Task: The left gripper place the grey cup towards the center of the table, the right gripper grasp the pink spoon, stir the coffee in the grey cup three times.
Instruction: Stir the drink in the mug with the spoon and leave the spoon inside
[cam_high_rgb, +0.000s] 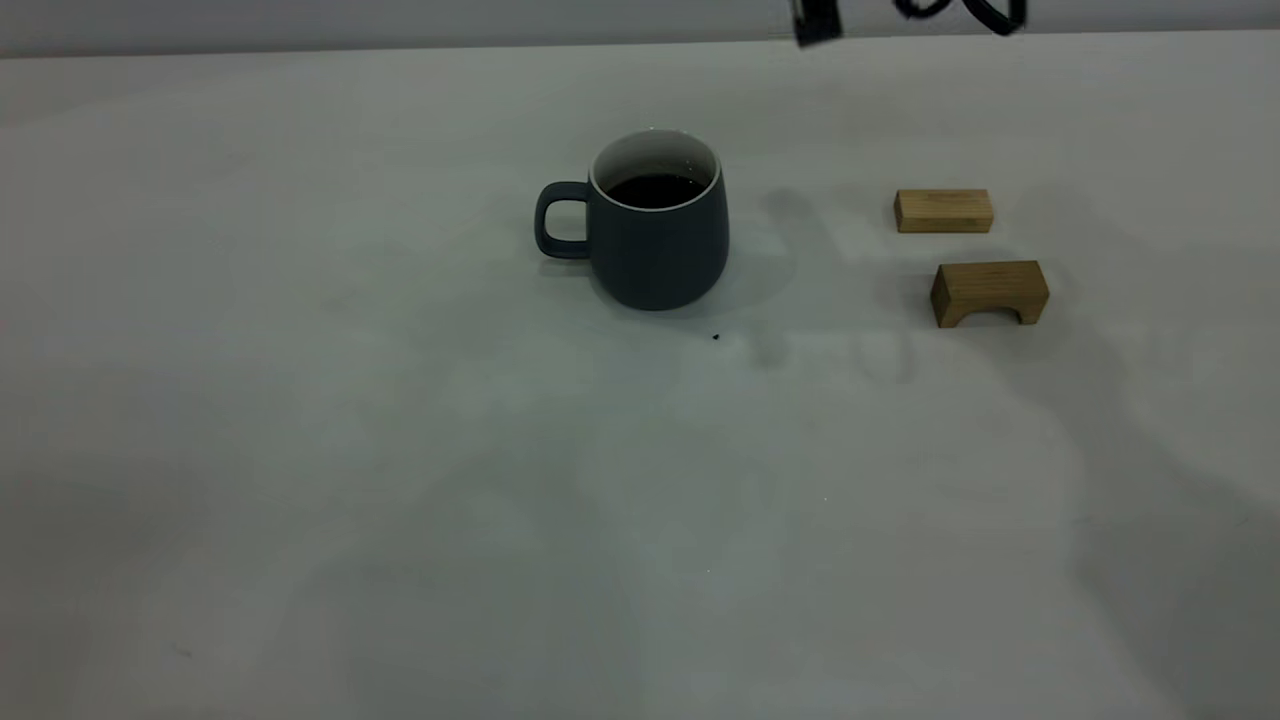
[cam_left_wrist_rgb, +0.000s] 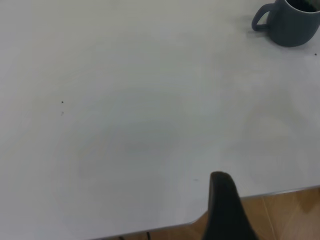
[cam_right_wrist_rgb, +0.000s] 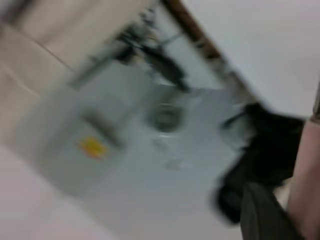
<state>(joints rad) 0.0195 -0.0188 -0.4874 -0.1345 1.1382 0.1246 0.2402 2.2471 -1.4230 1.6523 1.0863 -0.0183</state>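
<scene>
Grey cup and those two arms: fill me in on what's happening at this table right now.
Nothing is touching the grey cup; it stands upright near the middle of the table with coffee in it, handle pointing toward the exterior view's left. The left gripper is off by the table edge, far from the cup. Only dark parts of the right arm show at the top of the exterior view. Two wooden blocks lie to the cup's right. The pink spoon is in the right gripper.

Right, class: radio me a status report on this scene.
Left gripper back at table edge, empty. Right gripper closed on spoon. Grey cup with coffee mid-table; spoon in right gripper. Two wooden blocks right of cup, clear.
</scene>
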